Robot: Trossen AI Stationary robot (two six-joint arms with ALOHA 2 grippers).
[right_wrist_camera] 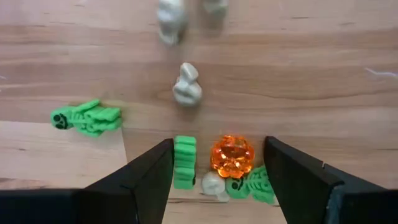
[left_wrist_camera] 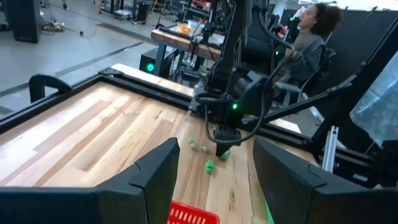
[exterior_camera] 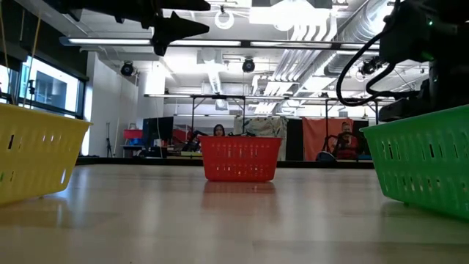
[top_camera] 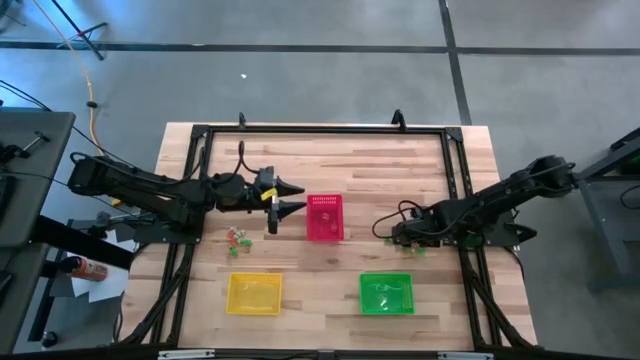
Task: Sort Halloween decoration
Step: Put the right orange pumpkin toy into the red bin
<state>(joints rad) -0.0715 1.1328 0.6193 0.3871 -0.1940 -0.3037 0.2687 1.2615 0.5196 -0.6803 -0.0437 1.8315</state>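
I've got the right gripper [right_wrist_camera: 214, 163] low over the table's right side, fingers spread wide with a little cluster of trinkets sitting between them. I'd say it's lined up for a pinch, nothing gripped yet. In that gap I count one orange pumpkin [right_wrist_camera: 232, 156], one green skeleton piece [right_wrist_camera: 184, 161] standing on end, a pale skull [right_wrist_camera: 214, 183] and another green skeleton [right_wrist_camera: 256, 185], all touching or nearly so. That crowding makes a clean single grab tricky, I reckon. Farther out: one green skeleton [right_wrist_camera: 87, 117] off alone, and three pale ghost-like bits, one [right_wrist_camera: 186, 88] close and two at the frame edge.

The left gripper [top_camera: 284, 198] hangs raised just left of the red basket [top_camera: 325, 217], fingers spread, empty; waiting, I'd guess. A second small scatter [top_camera: 237, 240] lies near it, too tiny to count.

Three baskets: one red, one yellow [top_camera: 254, 293], one green [top_camera: 386, 293], the last two along the near edge.
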